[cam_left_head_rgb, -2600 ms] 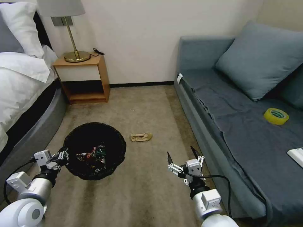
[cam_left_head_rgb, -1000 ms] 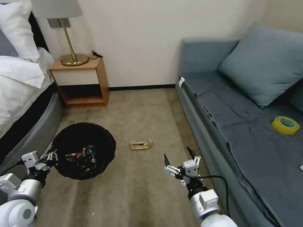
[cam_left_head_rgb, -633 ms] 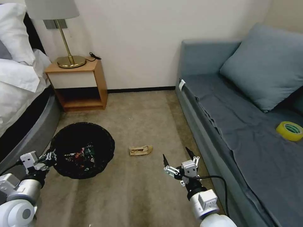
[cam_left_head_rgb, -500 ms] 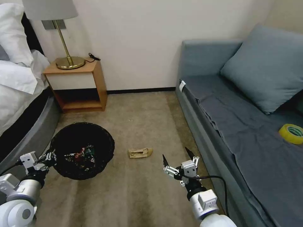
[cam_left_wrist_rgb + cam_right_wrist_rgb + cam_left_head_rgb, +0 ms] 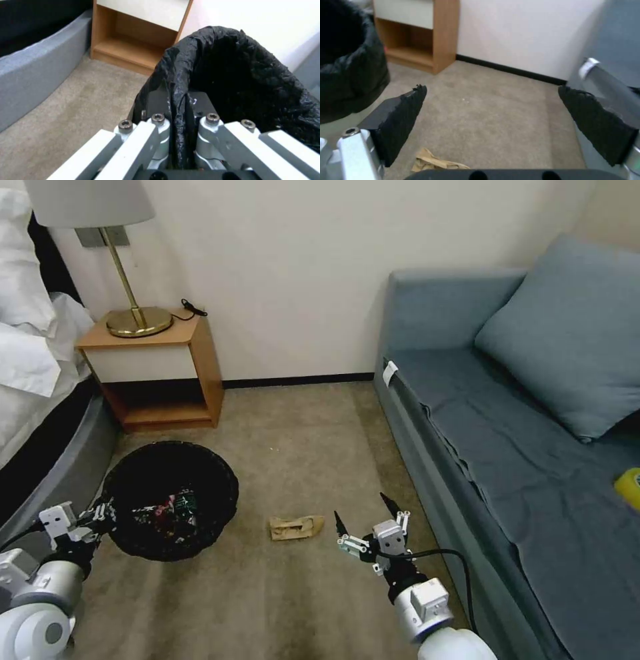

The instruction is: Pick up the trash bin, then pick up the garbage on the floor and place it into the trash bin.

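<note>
Since the earlier frames the head view has shifted as a whole, so the camera has moved; within it the crumpled tan paper wrapper now lies just beside the right gripper, where it previously lay well ahead of it. The wrapper rests on the beige carpet floor between the round trash bin lined with crinkly black plastic and the grey-blue fabric sofa. The left gripper has its jaws closed on the near rim of the bin; the left wrist view shows the black liner pinched between them. Coloured litter lies inside the bin, too dark to identify piece by piece. The bin's base shows pale below the liner. The right gripper's jaws stand wide open above the carpet, apart from the wrapper. In the right wrist view the wrapper is partly cut off by the gripper body. A yellow object on the sofa is cut off at the frame edge.
</note>
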Controlling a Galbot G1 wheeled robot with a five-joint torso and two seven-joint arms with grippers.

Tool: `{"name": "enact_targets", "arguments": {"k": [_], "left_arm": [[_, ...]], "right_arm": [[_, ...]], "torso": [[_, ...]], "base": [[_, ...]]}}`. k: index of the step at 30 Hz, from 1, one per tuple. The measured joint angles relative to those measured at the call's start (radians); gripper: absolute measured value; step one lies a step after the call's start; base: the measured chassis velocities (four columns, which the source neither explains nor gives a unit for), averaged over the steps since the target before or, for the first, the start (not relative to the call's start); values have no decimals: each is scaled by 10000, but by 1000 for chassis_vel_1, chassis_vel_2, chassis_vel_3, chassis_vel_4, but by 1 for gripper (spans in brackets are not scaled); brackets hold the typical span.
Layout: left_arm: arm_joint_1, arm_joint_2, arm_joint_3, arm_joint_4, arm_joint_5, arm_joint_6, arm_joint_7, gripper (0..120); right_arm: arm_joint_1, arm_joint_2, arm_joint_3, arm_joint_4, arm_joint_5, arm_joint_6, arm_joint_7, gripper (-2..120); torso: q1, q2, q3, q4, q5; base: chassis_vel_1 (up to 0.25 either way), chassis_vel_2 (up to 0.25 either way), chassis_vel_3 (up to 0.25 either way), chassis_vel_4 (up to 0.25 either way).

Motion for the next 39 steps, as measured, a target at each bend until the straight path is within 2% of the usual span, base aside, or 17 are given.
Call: {"name": "enact_targets", "arguments": {"k": [3,6,8,10,13,14,16,19,20,23,24,28,30,33,35,37,39], "left_arm": [[-8,13,-40,71,-5,-20,25,5],[-9,13,-65,92,-6,-23,44,5],[29,25,-162,134,-4,-54,148,5],[45,28,-198,157,6,-74,192,5],[114,27,-306,279,125,-194,357,5],[114,27,-306,279,125,-194,357,5],[151,-9,-330,333,172,-250,414,5],[182,-127,-351,366,259,-325,507,5],[182,-127,-351,366,259,-325,507,5],[163,-241,-431,386,331,-378,565,5],[163,-241,-431,386,331,-378,565,5],[144,-261,-615,393,306,-427,641,5],[145,-247,-658,404,290,-441,659,5],[128,-205,-772,493,249,-479,693,5],[126,-191,-793,521,240,-483,697,5],[111,-132,-824,604,217,-514,716,5],[106,-121,-823,620,212,-518,719,5]], "right_arm": [[985,-557,-718,-508,439,-117,47,100],[1460,-786,-1071,-780,668,-123,81,100],[2946,-1368,-1988,-1555,1345,-115,-27,100],[3331,-1484,-2224,-1749,1514,-115,-112,100],[5148,-1875,-3586,-2700,2378,-36,-732,100],[5148,-1875,-3586,-2700,2378,-36,-732,100],[6162,-1949,-4406,-3187,2972,-72,-1240,100],[8246,-1906,-6014,-3966,3889,-641,-2211,100],[8246,-1906,-6014,-3966,3889,-641,-2211,100],[9512,-1592,-7180,-4980,4407,-1327,-3353,100],[9512,-1592,-7180,-4980,4407,-1327,-3353,100],[11215,-730,-8659,-6961,5046,-2025,-5069,100],[11505,-502,-8879,-7295,5173,-2126,-5321,100],[12172,687,-9444,-8652,5343,-2131,-6035,100],[12244,952,-9523,-8988,5351,-2097,-6192,100],[12417,1548,-9753,-10147,5304,-2028,-6649,100],[12440,1656,-9798,-10379,5284,-2001,-6745,100]], "torso": [[0,0,0,1,-1],[0,0,1,1,1],[0,0,0,-1,0],[0,0,0,0,0],[0,0,0,2,-1],[0,0,0,2,-1],[0,0,0,1,1],[0,0,0,5,-3],[0,0,0,5,-3],[0,0,1,2,-3],[0,0,1,2,-3],[0,-2,1,0,-3],[1,-2,1,0,-2],[1,-2,1,3,-2],[1,-2,1,6,-1],[1,-2,1,6,-4],[0,-2,1,6,-5]], "base": [[-89,90,58,-91],[-61,58,36,-54],[0,0,0,0],[0,0,0,0],[0,0,0,0],[0,0,0,0],[0,0,0,0],[0,0,0,0],[0,0,0,0],[0,0,0,0],[0,0,0,0],[0,0,0,0],[0,0,0,0],[0,0,0,0],[0,0,0,0],[0,0,0,0],[0,0,0,0]]}}
